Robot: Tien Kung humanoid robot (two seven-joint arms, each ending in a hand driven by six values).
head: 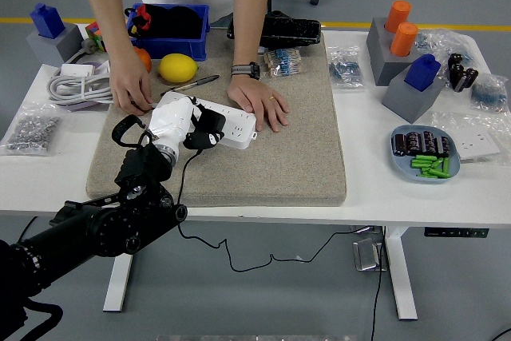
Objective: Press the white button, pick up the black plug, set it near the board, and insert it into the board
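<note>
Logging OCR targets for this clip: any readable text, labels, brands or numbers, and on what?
None legible.
Power strip: no print readable.
Clear bags of small parts: any labels too small and blurred.
White wall plate: no marking readable.
Blue bin: no readable label.
</note>
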